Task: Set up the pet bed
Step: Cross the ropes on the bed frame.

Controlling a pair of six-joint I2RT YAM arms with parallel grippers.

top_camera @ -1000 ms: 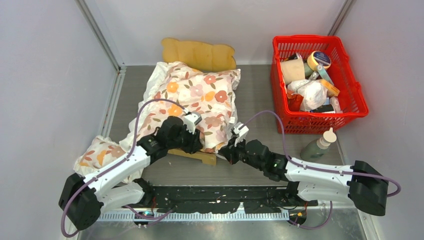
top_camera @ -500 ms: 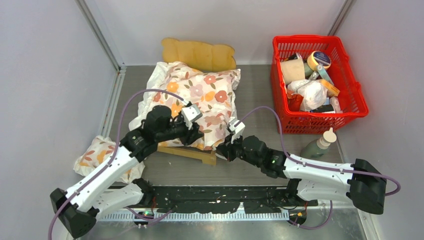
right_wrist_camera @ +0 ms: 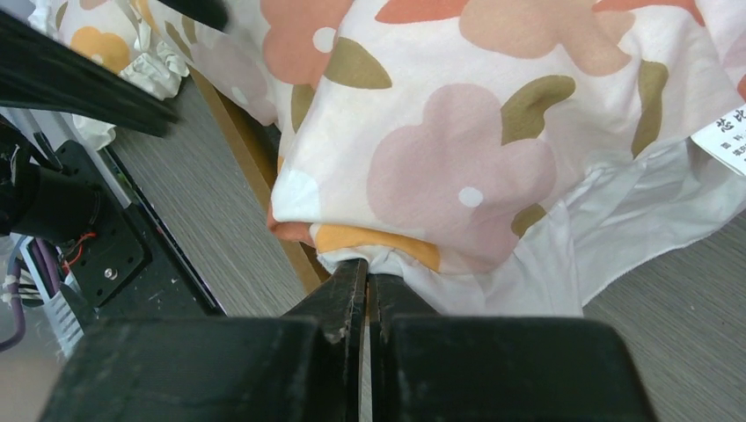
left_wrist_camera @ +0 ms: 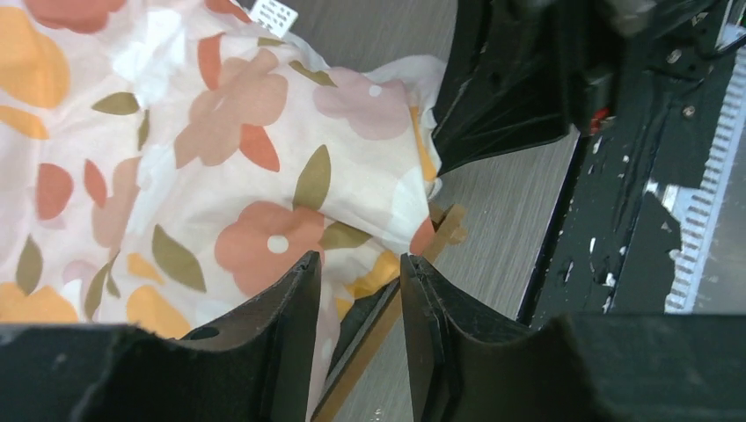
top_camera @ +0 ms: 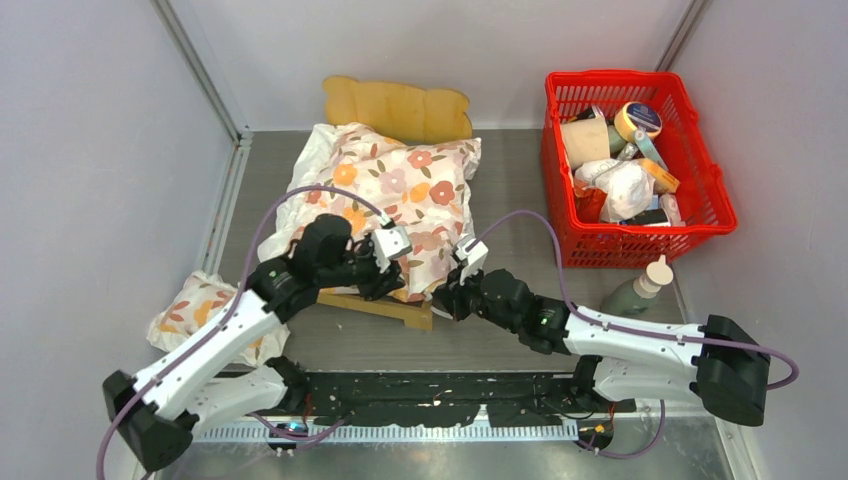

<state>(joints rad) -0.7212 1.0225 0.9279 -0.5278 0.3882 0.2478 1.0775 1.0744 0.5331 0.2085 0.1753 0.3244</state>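
Raised since a second ago, the left arm (top_camera: 220, 335) hangs over the near end of the pet bed (top_camera: 385, 308), which sits on the tabletop (top_camera: 505, 190), headboard (top_camera: 398, 110) toward the far wall, floral cushion (top_camera: 400, 190) heaped on it. Left hand (left_wrist_camera: 359, 261) is half open above the cushion's edge, gripping nothing; right hand (right_wrist_camera: 367, 274) is pinched tight on the cushion's near corner.
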